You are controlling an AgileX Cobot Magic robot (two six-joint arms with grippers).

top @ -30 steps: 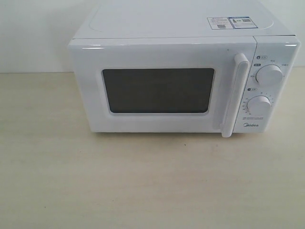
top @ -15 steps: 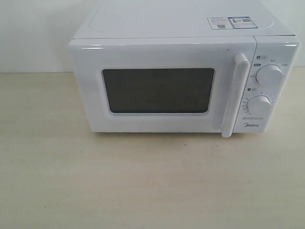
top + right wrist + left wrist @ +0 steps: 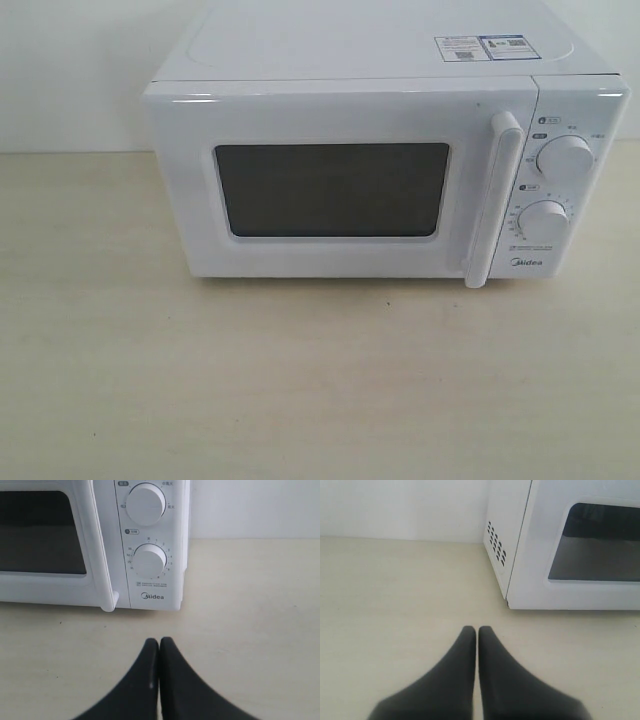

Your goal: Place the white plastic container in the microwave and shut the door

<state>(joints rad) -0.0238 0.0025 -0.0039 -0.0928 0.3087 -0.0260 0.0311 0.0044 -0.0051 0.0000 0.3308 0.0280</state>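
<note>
So the microwave point(image 3: 350, 60) is parked toward the back edge of the bench point(image 3: 300, 380), and its door point(image 3: 330, 115) is shut flush, with the handle point(image 3: 497, 200) upright just beside the dials point(image 3: 565, 158). The container can't be spotted anywhere: none of it is seen on the bench in any view, and nothing can be made out through the dark window point(image 3: 332, 190), so whether it's inside can't be told. The left gripper point(image 3: 477, 632) is held low over the bench off the microwave's front left corner, jaws pressed together on nothing. The right gripper point(image 3: 159, 642) is held the same way in front of the dials, jaws together and empty too. Two readings are possible, tbh: either the job is finished with the container inside, or nothing has been started. If it's the second, the door would have to be pulled open first, which calls for jaws to be parted and hooked around the handle, and the container would need to be found.
</note>
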